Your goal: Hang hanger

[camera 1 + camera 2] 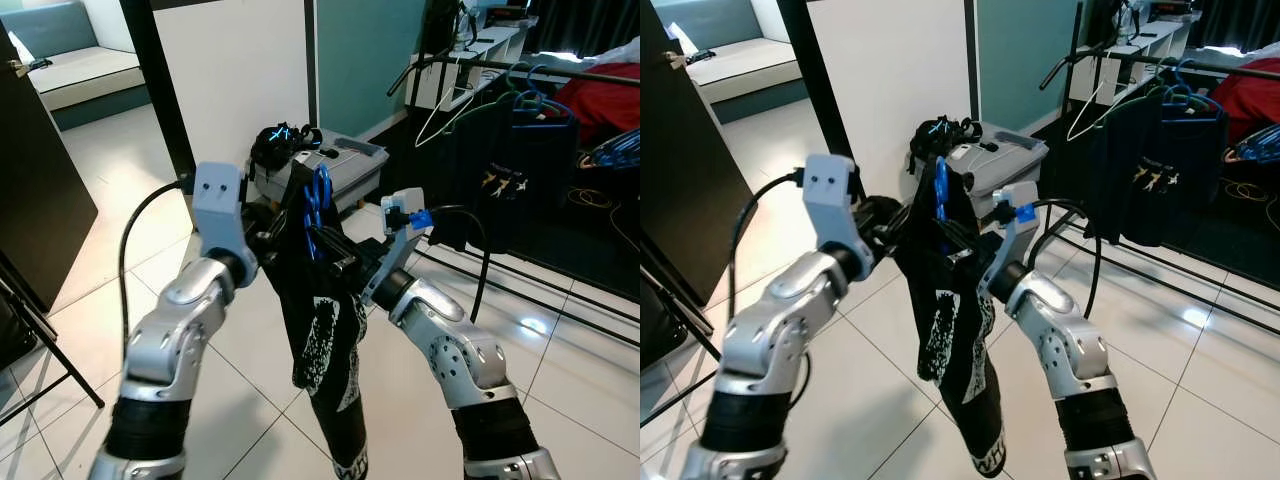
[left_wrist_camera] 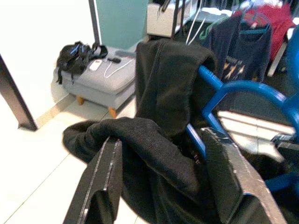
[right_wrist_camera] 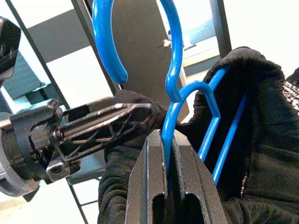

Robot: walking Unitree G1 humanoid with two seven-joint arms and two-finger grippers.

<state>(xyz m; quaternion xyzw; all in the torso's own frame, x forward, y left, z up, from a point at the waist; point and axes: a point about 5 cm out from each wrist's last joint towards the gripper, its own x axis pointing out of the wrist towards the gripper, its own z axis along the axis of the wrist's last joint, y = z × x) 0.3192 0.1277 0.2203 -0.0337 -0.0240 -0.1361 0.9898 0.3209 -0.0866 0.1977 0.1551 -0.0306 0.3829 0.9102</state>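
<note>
One gripper holds the load. Our right gripper (image 3: 170, 186) is pinched tight on the blue hanger (image 3: 174, 70), just under its hook. Our left gripper (image 2: 163, 177) is spread wide around the black clothes (image 2: 159, 154) draped on it. The clothes rail (image 1: 560, 68) is well ahead to our right. We should walk close, keep the hook up, then lift it over the rail.
</note>
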